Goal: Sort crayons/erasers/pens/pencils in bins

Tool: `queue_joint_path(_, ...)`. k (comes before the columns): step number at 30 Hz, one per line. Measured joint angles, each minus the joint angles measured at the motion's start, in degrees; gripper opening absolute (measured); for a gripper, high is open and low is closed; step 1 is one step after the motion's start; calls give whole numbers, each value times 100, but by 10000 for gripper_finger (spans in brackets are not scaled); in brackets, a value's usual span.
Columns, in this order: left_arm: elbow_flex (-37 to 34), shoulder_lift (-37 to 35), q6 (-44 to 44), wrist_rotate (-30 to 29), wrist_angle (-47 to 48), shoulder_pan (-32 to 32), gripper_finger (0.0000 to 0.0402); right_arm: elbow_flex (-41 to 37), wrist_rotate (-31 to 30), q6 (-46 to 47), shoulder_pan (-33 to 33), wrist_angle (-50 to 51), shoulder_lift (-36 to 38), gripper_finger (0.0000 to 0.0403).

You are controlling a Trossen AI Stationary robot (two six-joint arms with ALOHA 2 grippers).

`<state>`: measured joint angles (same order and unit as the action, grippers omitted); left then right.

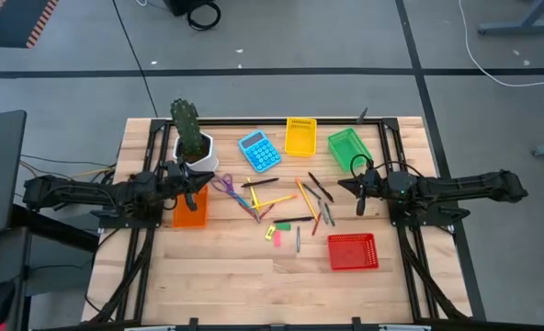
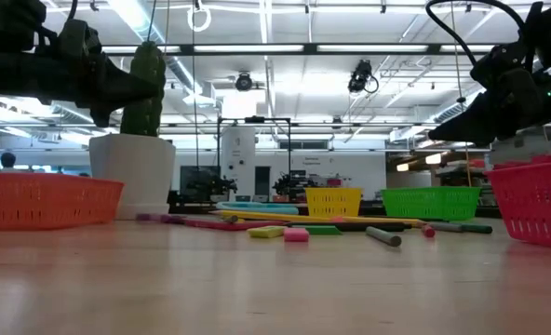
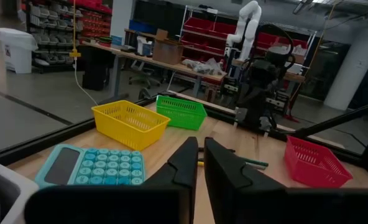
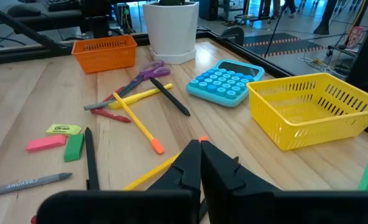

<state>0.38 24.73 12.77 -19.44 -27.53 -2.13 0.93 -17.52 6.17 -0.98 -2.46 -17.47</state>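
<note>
Pencils (image 1: 295, 195), pens (image 1: 320, 187) and crayons (image 1: 298, 239) lie flat and scattered at the middle of the wooden table. The pink eraser (image 4: 45, 143) and the green eraser (image 4: 74, 147) lie flat beside them. Around them stand the orange bin (image 1: 189, 210), yellow bin (image 1: 300, 136), green bin (image 1: 348, 147) and red bin (image 1: 353, 251). My left gripper (image 1: 191, 195) hovers level over the orange bin, only a thin slit showing between its fingers (image 3: 187, 158), with nothing in it. My right gripper (image 1: 359, 195) hovers at the right of the pile, shut and empty.
A blue calculator (image 1: 259, 151) lies at the far middle. A white plant pot (image 1: 196, 152) with a cactus stands beside the left arm. Purple-handled scissors (image 1: 226, 188) lie left of the pile. Bare wood stretches along the near edge (image 1: 254, 294).
</note>
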Motion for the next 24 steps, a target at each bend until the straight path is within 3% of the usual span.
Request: queue_joint_path(24,0,0,-1,0,0,0,32,0,0,-1,0,0,0,14)
